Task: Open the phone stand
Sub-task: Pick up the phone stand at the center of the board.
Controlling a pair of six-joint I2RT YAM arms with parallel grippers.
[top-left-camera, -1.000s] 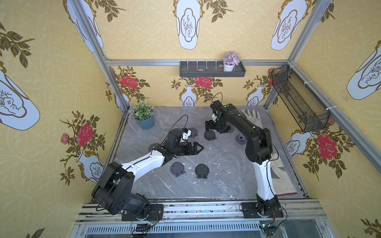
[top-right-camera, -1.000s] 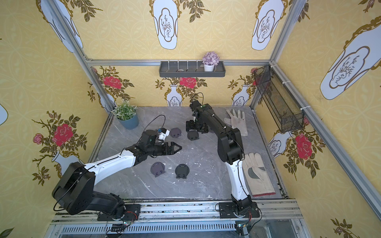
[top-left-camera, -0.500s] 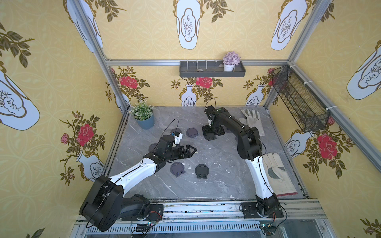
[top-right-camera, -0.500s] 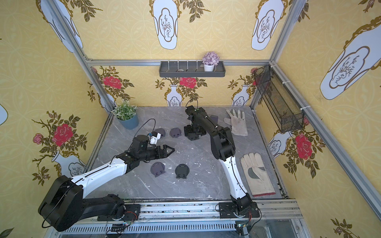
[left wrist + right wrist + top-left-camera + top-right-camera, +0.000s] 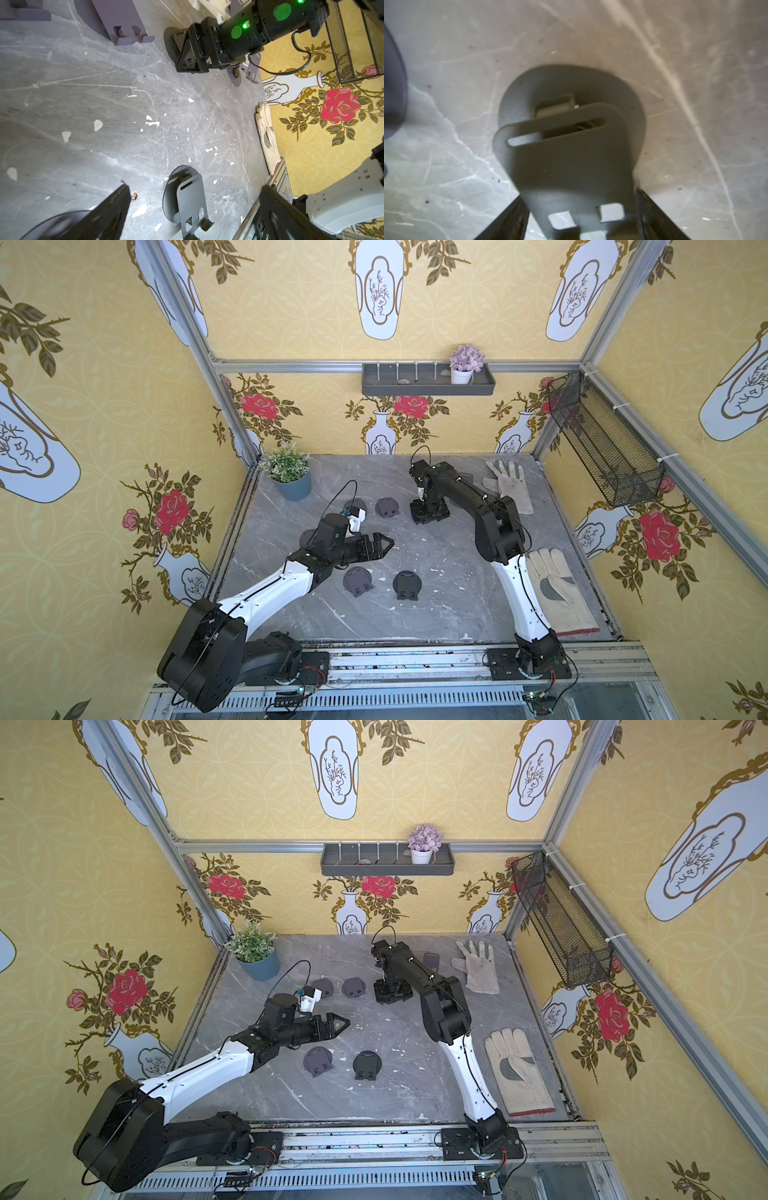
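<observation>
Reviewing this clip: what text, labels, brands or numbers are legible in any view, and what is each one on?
None can be read.
The phone stands, gloves and wallpaper carry no lettering.
The right arm's wrist shows only green lights, no print.

the phone stand [image 5: 566,158] is dull grey, with a round base flat on the marbled counter [image 5: 446,104] toward the back middle. a round-cornered plate sits over the base, with one long slot across it and two square cutouts near the hooked end. the plate seems tipped up a bit, but it's blurry. nearer the front, a dark stand [image 5: 408,584] and a purple-grey stand [image 5: 357,580] lie folded, side by side and just apart.
</observation>
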